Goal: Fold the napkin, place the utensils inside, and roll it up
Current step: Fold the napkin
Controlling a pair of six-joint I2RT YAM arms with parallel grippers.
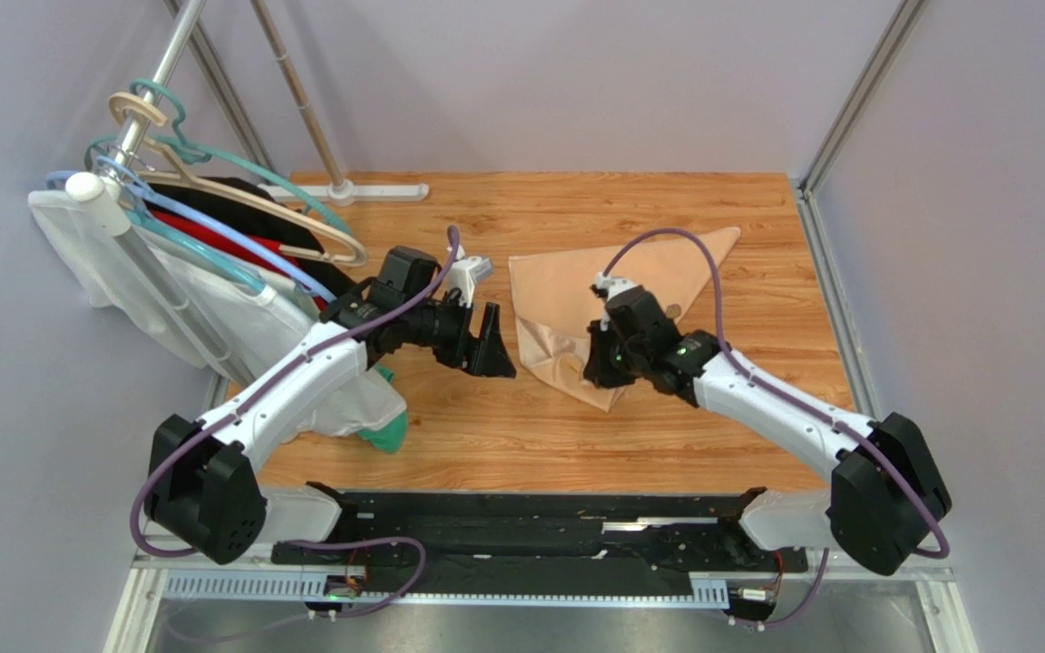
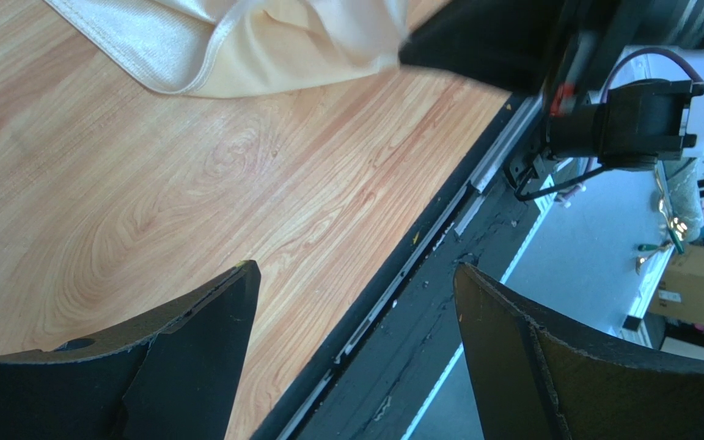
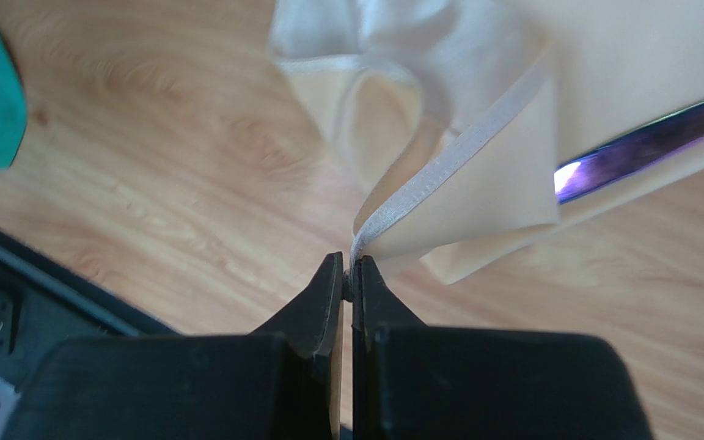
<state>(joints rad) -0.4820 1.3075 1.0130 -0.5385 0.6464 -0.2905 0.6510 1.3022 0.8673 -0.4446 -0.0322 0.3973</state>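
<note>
At the near middle of the bench [image 1: 487,442], the right end effector [image 3: 347,275] is shut tight on the thin hem at the near corner of the napkin [image 3: 475,211]. The corner is lifted a little off the wood.

Just to the left, the left end effector [image 2: 356,284] is held wide open above bare wood. Nothing is gripped by it. The napkin's left edge is near it but not touched.

The napkin is spread in the middle of the bench, a bit to the right, with a long point at the far right. A shiny purple utensil [image 3: 645,142] is tucked in a fold just past the pinched corner. Only one is seen; others may be hidden.

The step looks like the near corner being folded over the utensil. It is best done slowly. The hem should be pinched hard, since it is thin and can slip out. The corner should be carried low and straight to the far side, so the utensil is not dragged out. The cloth could be pressed down by the left end effector, so it is not pulled along.
</note>
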